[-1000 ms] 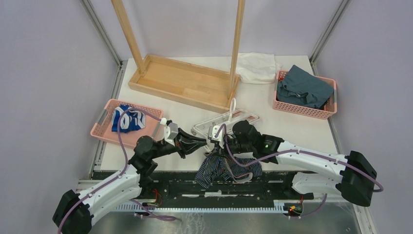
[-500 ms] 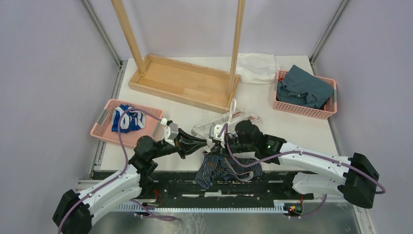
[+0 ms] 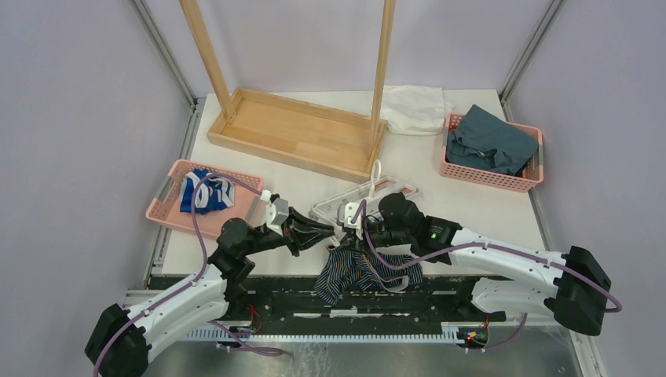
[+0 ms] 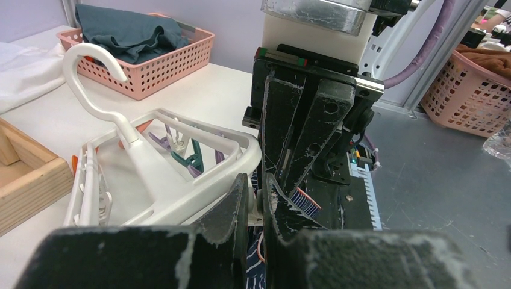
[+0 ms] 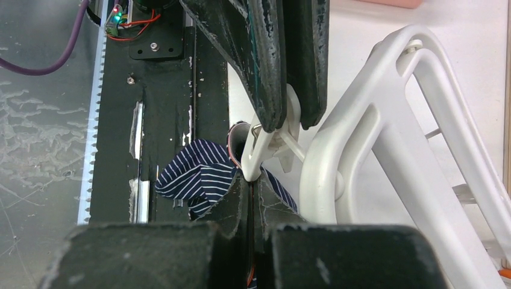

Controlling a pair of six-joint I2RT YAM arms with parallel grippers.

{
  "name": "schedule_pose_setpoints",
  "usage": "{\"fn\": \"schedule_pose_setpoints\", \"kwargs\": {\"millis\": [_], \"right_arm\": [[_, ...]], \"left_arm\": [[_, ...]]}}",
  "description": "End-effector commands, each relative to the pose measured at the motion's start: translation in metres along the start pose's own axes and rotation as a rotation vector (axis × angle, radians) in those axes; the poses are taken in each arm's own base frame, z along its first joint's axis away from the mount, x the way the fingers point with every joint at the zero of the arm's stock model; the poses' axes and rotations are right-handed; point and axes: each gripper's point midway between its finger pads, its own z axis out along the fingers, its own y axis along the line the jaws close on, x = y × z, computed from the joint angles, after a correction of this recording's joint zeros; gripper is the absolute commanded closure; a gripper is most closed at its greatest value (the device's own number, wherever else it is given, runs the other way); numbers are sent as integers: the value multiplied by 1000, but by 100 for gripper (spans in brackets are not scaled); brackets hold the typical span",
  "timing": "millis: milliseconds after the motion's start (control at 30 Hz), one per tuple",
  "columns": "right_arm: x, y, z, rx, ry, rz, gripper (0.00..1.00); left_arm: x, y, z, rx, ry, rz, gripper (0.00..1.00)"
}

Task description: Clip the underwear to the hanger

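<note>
From above, the table is crowded along its edges. A tall wooden rack (image 3: 294, 133) with a tray-like base stands at upper centre. A crumpled white cloth (image 3: 414, 108) lies to its right. A pink lattice basket (image 3: 161, 206) at left holds a blue-and-white garment (image 3: 206, 193). A second pink basket (image 3: 487, 179) at upper right holds a teal cloth (image 3: 488, 140). The hanger (image 3: 391, 187), a white plastic frame, lies flat at lower centre. Its long axis runs from lower left to upper right and its hook points up the frame toward the rack. The left gripper (image 3: 328, 230) and right gripper (image 3: 353, 238) meet tip to tip at the hanger's near corner, hiding it. The underwear (image 3: 361, 271), soft navy pinstripe, droops below them over the black base rail, spread left to right.

In the left wrist view, the left gripper's scuffed black fingers (image 4: 238, 205) stand almost closed at bottom centre. The right gripper's body fills the centre and blocks the table beyond. The hanger's curved hook rises at upper left, with teal and purple pins dangling inside the frame.

In the right wrist view, the left gripper comes down from the top and pinches the upper end of a white clip (image 5: 256, 153). The right gripper's fingers (image 5: 238, 198) are pressed together on the underwear's striped cloth, just under the clip's lower end. The smooth white frame sweeps off to the right.
</note>
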Motion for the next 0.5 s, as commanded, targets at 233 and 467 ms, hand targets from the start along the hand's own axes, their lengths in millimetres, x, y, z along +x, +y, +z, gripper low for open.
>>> {"fn": "schedule_pose_setpoints", "kwargs": {"millis": [233,467], "right_arm": [[-31,-10,-7,29,-48,-86,100],[-36,-10,-10,24,-48,-107,100]], "left_arm": [[-41,-25,7,120,-95,42,97],[-38,-27,9,144,-77,25,97]]}}
